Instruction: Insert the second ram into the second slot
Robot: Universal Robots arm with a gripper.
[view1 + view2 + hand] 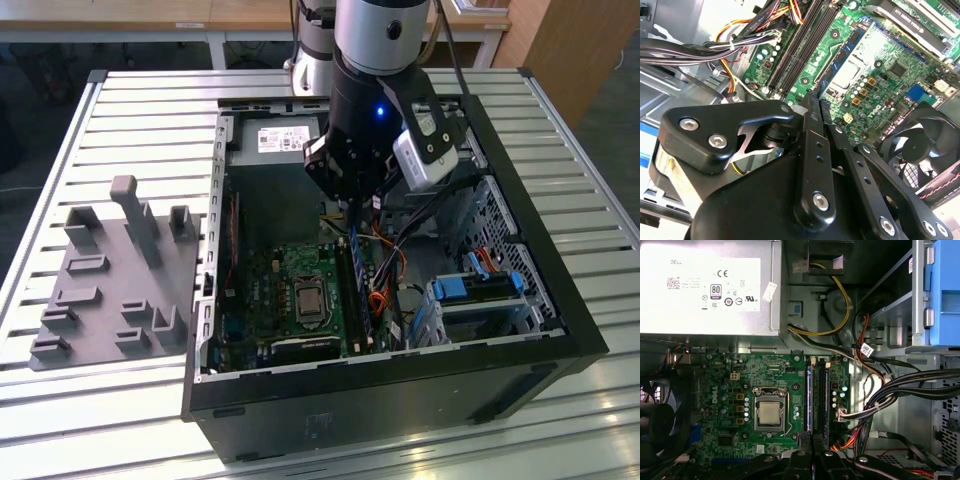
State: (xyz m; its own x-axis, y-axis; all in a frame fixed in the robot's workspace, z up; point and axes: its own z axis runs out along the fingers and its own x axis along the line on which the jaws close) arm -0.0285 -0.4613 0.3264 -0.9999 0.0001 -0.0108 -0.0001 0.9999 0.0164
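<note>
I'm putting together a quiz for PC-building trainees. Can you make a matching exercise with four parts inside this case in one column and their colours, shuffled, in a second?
Parts:
1. motherboard
2. fan
3. drive clip
4. power supply

Colours:
A. silver
B. green
C. blue
D. black

Pairs: 1-B, 2-D, 3-C, 4-A

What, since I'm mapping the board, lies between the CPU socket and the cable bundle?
In the first wrist view, two long memory slots run side by side there.
</note>
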